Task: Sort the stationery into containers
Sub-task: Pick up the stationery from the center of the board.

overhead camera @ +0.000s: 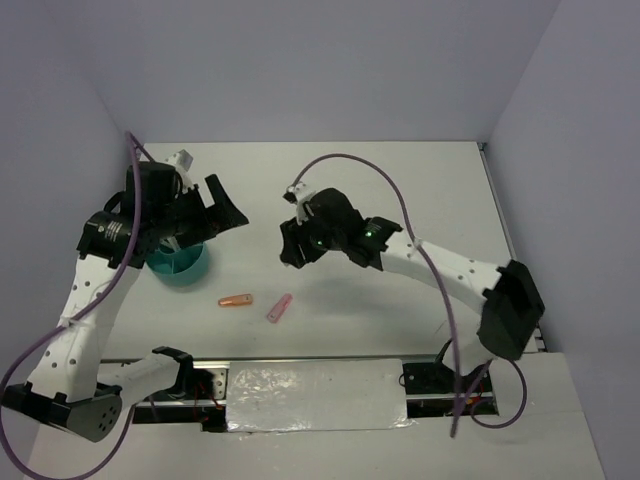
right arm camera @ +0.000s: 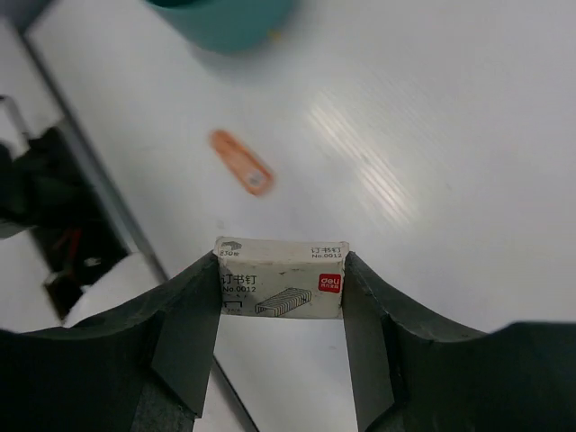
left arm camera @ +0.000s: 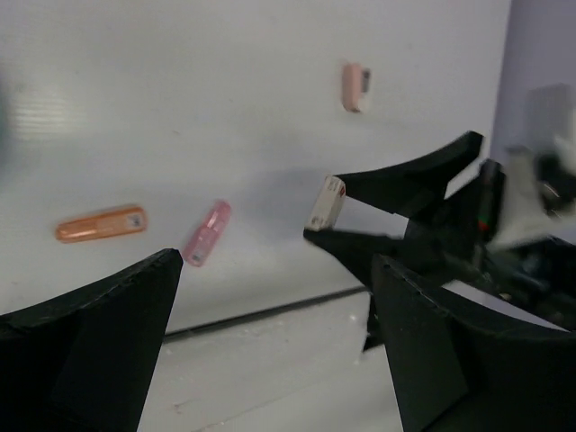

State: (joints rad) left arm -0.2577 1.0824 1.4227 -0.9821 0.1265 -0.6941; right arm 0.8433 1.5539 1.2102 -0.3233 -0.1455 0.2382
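While the right gripper (right arm camera: 281, 268) is pinching a small white staple box (left arm camera: 326, 202) by its two short ends, its jaws are pressing flat against the cardboard, a hold that is keeping the printed face level and the box from twisting. The box is not resting on the table (overhead camera: 420, 190) but hanging well above it. Just beyond the fingers, an orange marker (right arm camera: 241, 162) and a pink marker (overhead camera: 279, 308) are lying near each other on the bare surface, apart from both arms and not yet sorted. A small pink block (left arm camera: 355, 87) is lying farther off. The teal bowl (overhead camera: 188, 268) is sitting to the left, partly under the left arm, so the box is probably meant to go there. The left gripper (left arm camera: 274, 270) is hanging wide open and holding nothing, likely held off the table so as to take the box from the right gripper.
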